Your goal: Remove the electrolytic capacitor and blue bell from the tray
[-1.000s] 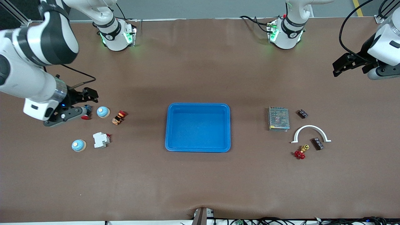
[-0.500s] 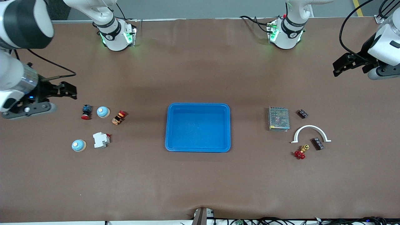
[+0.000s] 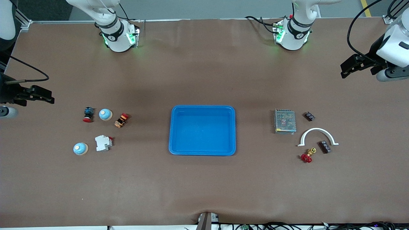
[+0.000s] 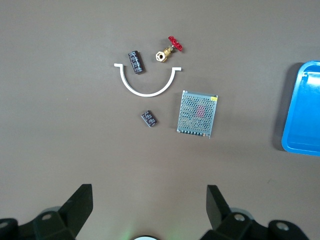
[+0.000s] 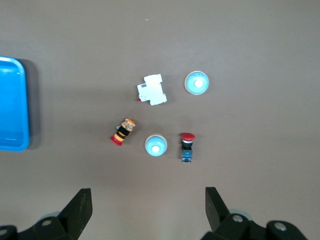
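Two light-blue bells lie toward the right arm's end of the table: one bell between two push buttons, the other bell nearer the front camera. Two black capacitors lie toward the left arm's end: a small capacitor beside the power supply, and a longer capacitor under the white arc. My right gripper hangs open and empty at the table's end, apart from the bells. My left gripper waits open and empty, high over bare table.
A blue tray sits mid-table with nothing in it. Near the bells are a red-capped button, an orange button and a white breaker. Near the capacitors are a mesh power supply, a white arc and a red valve.
My right gripper has drawn back from over the red-capped button toward the table's end, still open and empty. The left arm and all objects have stayed put.
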Motion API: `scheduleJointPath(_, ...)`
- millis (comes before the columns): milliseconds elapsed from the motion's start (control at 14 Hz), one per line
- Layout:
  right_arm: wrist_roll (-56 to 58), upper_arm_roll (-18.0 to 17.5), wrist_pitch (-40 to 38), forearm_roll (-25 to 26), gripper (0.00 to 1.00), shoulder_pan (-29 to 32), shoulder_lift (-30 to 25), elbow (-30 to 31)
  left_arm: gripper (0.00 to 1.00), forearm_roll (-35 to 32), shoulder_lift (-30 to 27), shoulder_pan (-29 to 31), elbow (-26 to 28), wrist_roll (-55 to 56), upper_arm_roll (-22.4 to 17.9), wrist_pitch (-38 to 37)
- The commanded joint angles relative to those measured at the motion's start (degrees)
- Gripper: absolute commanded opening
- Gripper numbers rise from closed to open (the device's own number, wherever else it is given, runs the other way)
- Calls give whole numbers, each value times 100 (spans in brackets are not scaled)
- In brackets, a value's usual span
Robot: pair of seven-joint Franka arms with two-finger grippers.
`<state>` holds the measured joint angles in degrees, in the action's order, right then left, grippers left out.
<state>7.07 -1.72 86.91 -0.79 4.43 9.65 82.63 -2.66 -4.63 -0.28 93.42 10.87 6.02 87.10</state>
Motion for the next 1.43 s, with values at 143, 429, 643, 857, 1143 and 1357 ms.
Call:
scheduleJointPath(143,-171,-82,940,-141,100,23,-1157,1613,100,72,-117,1,107,-112,-22,-18)
scheduleJointPath(429,-162,-100,950,-115,100,6,-1238,1704,100,72,-117,1,98,-112,-22,8)
scheduleJointPath(643,-118,-100,977,-124,100,14,-1211,1607,100,72,-117,10,98,-112,-22,0)
scheduleJointPath(857,-118,-100,977,-106,100,14,-1202,1607,100,81,-152,10,98,-68,-22,-27)
scheduleJointPath(1143,-127,-100,977,-97,100,14,-1202,1616,100,108,-126,-16,54,-77,-22,-36)
scheduleJointPath(1357,-136,-100,977,-97,100,14,-1194,1624,100,108,-82,-43,28,-129,-22,-36)
